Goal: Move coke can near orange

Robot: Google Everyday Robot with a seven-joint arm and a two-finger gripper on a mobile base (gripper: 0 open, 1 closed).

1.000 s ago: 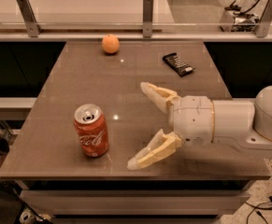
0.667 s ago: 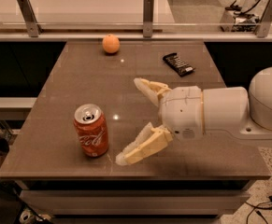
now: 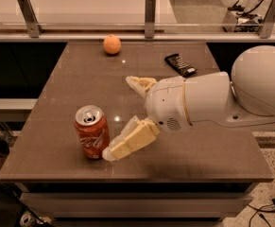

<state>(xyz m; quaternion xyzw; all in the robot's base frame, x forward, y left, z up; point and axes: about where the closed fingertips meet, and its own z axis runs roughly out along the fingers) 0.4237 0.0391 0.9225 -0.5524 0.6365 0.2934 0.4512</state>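
Observation:
The red coke can (image 3: 92,132) stands upright near the front left of the brown table (image 3: 56,103). The orange (image 3: 112,44) lies at the far edge of the table, well behind the can. My gripper (image 3: 119,117) comes in from the right, open, with its cream fingers pointing left at the can. The near fingertip (image 3: 111,152) is right at the can's lower right side; the far finger (image 3: 139,84) is behind and to the right of the can. The can is not between the fingers.
A flat dark snack-bar wrapper (image 3: 180,64) lies at the back right of the table. A glass railing with metal posts (image 3: 149,10) runs behind the table. The table's front edge is close below the can.
The gripper has moved left toward the can, fingers still spread; its near fingertip now reaches the can's side. The can and the orange have not moved.

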